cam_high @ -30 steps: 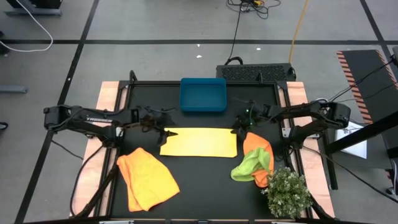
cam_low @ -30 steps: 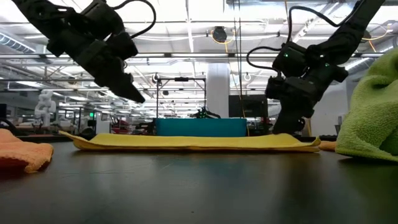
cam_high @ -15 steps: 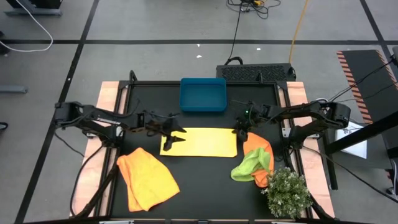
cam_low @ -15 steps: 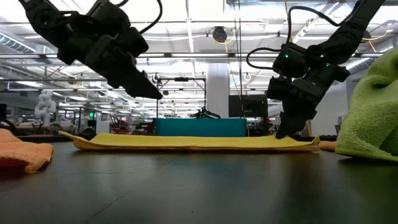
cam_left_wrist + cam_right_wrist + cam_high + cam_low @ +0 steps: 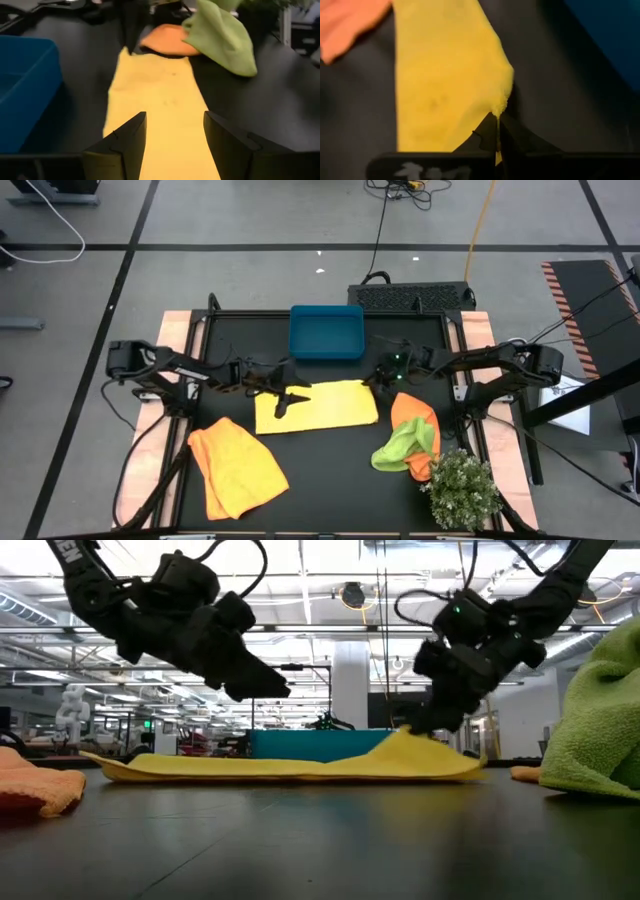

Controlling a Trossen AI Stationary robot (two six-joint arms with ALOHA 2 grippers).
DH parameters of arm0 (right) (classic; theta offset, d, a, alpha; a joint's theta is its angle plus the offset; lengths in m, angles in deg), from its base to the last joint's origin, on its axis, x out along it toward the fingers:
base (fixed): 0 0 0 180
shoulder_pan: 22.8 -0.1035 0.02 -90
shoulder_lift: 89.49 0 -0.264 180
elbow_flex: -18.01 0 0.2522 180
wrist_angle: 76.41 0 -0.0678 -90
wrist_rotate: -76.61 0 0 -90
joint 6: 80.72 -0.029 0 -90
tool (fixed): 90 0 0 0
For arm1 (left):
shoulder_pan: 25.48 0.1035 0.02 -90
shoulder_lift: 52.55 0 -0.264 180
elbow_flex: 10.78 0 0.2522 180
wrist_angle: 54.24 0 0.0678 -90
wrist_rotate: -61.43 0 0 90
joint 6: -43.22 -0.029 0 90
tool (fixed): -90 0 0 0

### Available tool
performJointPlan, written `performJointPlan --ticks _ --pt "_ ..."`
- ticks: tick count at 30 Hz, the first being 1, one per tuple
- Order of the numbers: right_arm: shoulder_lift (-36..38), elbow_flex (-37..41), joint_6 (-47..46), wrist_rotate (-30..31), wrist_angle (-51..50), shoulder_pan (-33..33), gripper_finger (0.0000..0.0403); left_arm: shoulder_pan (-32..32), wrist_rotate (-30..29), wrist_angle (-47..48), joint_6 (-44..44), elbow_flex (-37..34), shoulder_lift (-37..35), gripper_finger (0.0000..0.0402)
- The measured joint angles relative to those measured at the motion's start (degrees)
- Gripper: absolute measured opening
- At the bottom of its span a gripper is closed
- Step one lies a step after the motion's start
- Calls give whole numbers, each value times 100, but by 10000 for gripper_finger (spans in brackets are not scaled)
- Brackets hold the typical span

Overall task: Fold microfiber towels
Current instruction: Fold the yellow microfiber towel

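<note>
Yellow towel [image 5: 316,406] lies flat on the black tabletop [image 5: 330,470], just in front of the teal tray [image 5: 326,332], folded into a long strip w/ its length running left-right. Right end effector [image 5: 377,383] is pinched shut on the strip's far right corner, the one nearest the tray, and in the low view that corner is lifted into a small peak while the rest stays down. Right wrist view confirms: cloth edge clamped between the closed fingertips. Left end effector [image 5: 283,400] hovers above the strip's left end, fingers [image 5: 117,145] well apart, nothing held; wrist view shows yellow cloth between them but no contact I can see.

Other towels: orange one [image 5: 235,465] spread front-left of the tray; second orange [image 5: 412,416] w/ the lime green one [image 5: 403,446] heaped on it, front-right of the tray, beside the plant [image 5: 462,486].

Handling, my read: microfiber is light, limp, slightly grippy, so it'll drape and drag instead of holding shape. One pinched corner alone will likely let the layers sag or peel apart. Best hold is right at a corner or edge, catching all layers, w/ the left taking the matching corner at its end so the fold carries over evenly. Low lift probably keeps it from swinging.
</note>
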Motion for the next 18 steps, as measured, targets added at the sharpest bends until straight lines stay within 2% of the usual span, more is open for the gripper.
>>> performJointPlan --ticks 7,11,18 --pt "0 -576 272 18 9 -493 1 109 334 376 50 1159 808 200" --pt "2 -631 320 280 -38 -668 1 131 310 925 -46 1906 1196 200" --pt "2 -631 321 312 -40 -821 0 223 317 1800 -22 2965 1684 200"
